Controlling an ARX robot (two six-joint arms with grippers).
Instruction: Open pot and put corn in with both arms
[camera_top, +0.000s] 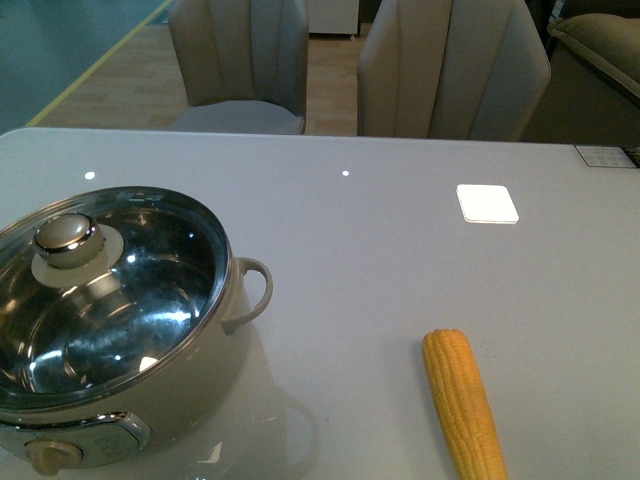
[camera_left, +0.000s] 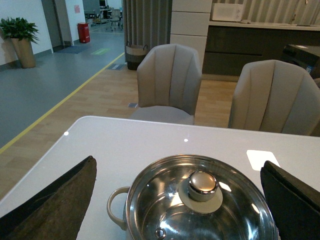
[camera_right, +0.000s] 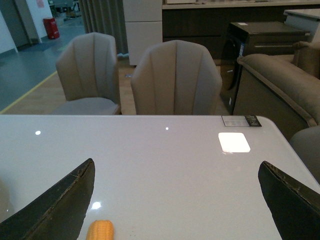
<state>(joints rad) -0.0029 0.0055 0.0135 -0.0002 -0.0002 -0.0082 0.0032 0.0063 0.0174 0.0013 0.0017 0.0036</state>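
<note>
Step in hand: opening, lid not yet lifted. Left gripper (camera_left: 177, 162) spread wide, the cream pot (camera_top: 190, 400) just ahead between its fingers. Next move: pinch the smooth rounded knob (camera_left: 201, 184) and raise the glass lid (camera_left: 160, 210). Right gripper (camera_right: 176, 164) likewise agape. The corn (camera_top: 464, 400), ribbed and tapered, lies on the glossy counter (camera_top: 400, 250) just ahead, near one finger

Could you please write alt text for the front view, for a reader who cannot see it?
A cream electric pot, its glass lid on, sits at the near left of a grey table, and a yellow corn cob lies apart from it at the near right. Two beige chairs stand behind the table.
</note>
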